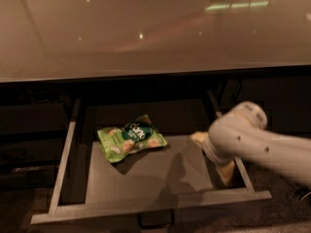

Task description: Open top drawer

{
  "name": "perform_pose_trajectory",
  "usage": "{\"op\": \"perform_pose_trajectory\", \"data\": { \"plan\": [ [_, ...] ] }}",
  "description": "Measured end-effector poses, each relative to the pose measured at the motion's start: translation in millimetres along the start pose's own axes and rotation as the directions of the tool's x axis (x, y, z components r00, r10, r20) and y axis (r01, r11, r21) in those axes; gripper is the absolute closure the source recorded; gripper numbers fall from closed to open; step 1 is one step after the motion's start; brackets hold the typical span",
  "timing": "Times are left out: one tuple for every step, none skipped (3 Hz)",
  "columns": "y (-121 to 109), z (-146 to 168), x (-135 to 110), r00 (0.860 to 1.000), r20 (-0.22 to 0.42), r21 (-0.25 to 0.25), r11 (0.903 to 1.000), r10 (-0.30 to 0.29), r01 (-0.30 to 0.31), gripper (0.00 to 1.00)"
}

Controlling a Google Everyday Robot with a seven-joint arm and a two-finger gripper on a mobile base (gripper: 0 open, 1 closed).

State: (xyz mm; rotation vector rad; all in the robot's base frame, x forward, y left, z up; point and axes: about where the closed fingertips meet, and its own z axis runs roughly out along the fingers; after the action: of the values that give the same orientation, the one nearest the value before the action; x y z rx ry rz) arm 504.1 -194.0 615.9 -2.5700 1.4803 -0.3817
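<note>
1. Top drawer point(146, 176): grey floor, paler grey rails.
2. Snack bag point(132, 138), towards the drawer's back left corner: green, dark green label.
3. Gripper point(213, 157), at the drawer's right edge: cream and pale yellow.
4. Countertop point(146, 28): glossy beige.

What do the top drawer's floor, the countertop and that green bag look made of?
Top drawer floor: matte grey, perhaps painted metal or laminate. Countertop: glossy, maybe polished stone; it mirrors lights. Green bag: crinkled printed plastic film. Hand: inside the drawer's right side.
</note>
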Motion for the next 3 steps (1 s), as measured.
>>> {"op": "perform_pose_trajectory", "data": {
  "plan": [
    [65.2,16.4,-17.6,1.0,-0.01,-0.094,0.9955,0.01,-0.011,0.0],
    [73.4,14.6,-18.4,1.0,-0.021,-0.109,0.9938,0.02,-0.023,0.0],
    [73.4,14.6,-18.4,1.0,-0.021,-0.109,0.9938,0.02,-0.023,0.0]
  ]
}}
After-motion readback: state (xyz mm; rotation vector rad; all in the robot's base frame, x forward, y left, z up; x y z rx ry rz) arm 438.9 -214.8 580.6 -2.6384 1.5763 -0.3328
